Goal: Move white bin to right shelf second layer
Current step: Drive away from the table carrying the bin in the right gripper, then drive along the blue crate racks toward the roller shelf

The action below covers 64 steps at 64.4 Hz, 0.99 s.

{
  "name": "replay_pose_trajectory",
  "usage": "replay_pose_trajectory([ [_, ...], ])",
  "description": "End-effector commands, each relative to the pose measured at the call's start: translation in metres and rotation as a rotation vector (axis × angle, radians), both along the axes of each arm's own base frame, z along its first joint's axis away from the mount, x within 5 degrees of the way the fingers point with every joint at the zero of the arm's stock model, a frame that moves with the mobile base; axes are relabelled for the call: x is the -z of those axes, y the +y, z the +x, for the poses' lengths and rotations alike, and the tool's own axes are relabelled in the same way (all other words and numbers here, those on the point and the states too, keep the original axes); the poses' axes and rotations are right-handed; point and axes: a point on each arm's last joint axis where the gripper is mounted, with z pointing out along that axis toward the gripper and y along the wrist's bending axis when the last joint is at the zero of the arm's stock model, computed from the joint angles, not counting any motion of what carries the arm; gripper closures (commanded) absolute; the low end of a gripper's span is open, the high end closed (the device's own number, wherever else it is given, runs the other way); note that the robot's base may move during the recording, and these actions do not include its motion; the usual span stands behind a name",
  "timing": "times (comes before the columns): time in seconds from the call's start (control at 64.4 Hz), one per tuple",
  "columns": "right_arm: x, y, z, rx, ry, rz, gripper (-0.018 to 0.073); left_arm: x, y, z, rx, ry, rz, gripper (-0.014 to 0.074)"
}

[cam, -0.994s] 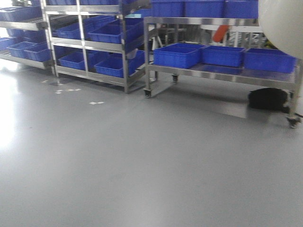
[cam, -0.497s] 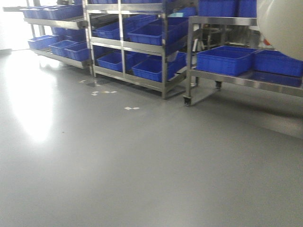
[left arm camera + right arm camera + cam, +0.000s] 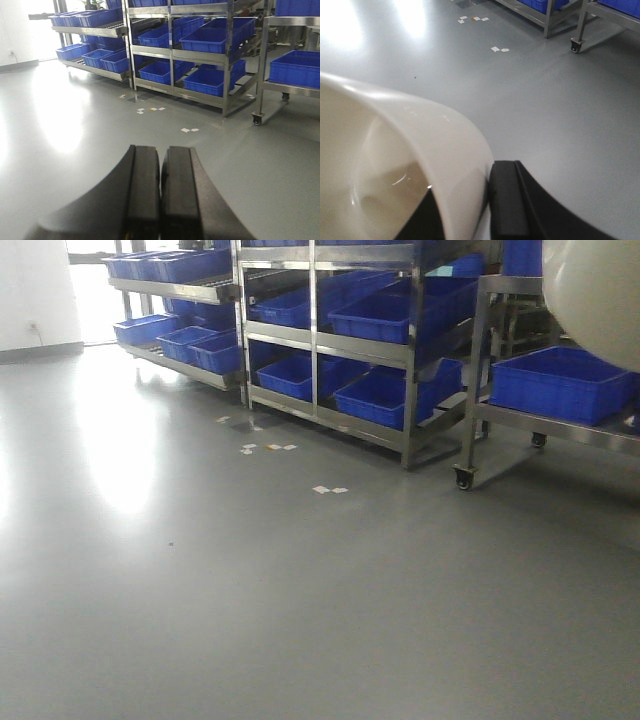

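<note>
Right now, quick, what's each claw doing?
Left claw: shut, holding nothing.
Right claw: shut on the rim of the glossy cream-white plastic bin.

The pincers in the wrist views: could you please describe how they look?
The left pincer has two matte black fingers, flat on the inner faces and curving outward at the back. The right pincer, mostly hidden, shows the same black, blocky, rounded build. No cables or markings are visible.

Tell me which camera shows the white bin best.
Right wrist view: the white bin sits close, rim and glossy inside visible, the right claw pinching its wall. The front view catches only a curved patch at the top right corner. The left wrist view shows none of it.
</note>
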Motion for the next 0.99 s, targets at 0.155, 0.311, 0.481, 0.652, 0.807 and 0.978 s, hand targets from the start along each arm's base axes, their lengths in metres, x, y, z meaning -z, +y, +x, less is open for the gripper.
replay_pose_trajectory([
  [0.155, -0.0177, 0.0, 0.0022, 0.002, -0.117, 0.024, 0.051, 0.004, 0.0003, 0.0003, -0.003, -0.06, -0.017, 0.0512],
  [0.311, -0.0177, 0.0, 0.0022, 0.002, -0.117, 0.024, 0.051, 0.004, 0.0003, 0.0003, -0.003, -0.06, -0.017, 0.0512],
  [0.481, -0.0177, 0.0, 0.0022, 0.002, -0.117, 0.024, 0.051, 0.004, 0.0003, 0.0003, -0.003, -0.06, -0.017, 0.0512],
  [0.652, -0.0177, 0.0, 0.0022, 0.002, -0.117, 0.024, 0.051, 0.004, 0.0003, 0.0003, -0.003, -0.06, -0.017, 0.0512],
  [0.807, -0.0177, 0.0, 0.0022, 0.002, -0.117, 0.024, 0.051, 0.004, 0.0003, 0.0003, -0.003, -0.06, -0.017, 0.0512],
  [0.978, -0.0177, 0.0, 0.0022, 0.002, -0.117, 0.024, 0.051, 0.004, 0.0003, 0.0003, -0.003, -0.06, -0.017, 0.0512],
])
